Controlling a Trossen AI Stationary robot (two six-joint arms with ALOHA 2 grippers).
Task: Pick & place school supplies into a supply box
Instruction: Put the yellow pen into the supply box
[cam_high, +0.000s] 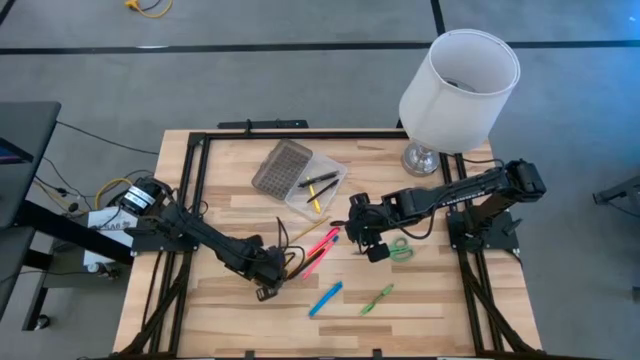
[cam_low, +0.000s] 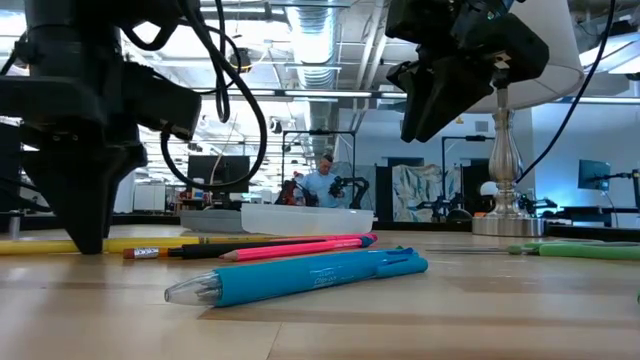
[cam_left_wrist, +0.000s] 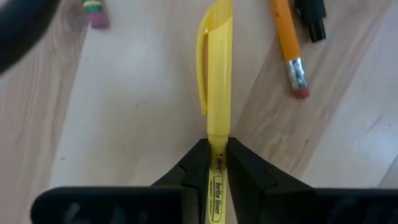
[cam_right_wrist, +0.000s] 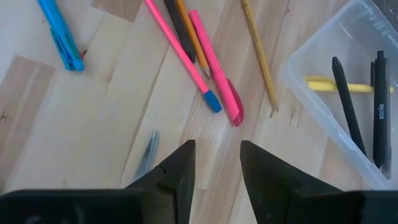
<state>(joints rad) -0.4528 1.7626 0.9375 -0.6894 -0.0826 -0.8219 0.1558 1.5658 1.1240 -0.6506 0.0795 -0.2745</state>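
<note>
currently on the pale wooden counter (cam_high: 420, 300): left gripper (cam_left_wrist: 216, 163) low at the front, its fingers closed on a yellow highlighter pen (cam_left_wrist: 216, 81) lying flat on the wood, beside an orange pencil with a pink eraser (cam_left_wrist: 291, 43). right gripper (cam_right_wrist: 216, 163) hovers above the counter, fingers apart, holding nothing. clear plastic supply box (cam_high: 318, 188) sits open near the counter's middle, holding two dark pens (cam_right_wrist: 360, 112) and a yellow stick (cam_right_wrist: 323, 84); its grey grid-textured lid (cam_high: 282, 165) lies beside it. loose nearby: pink pens (cam_right_wrist: 214, 59), blue marker (cam_high: 325, 298), green marker (cam_high: 377, 298), green-handled scissors (cam_high: 400, 249).
</note>
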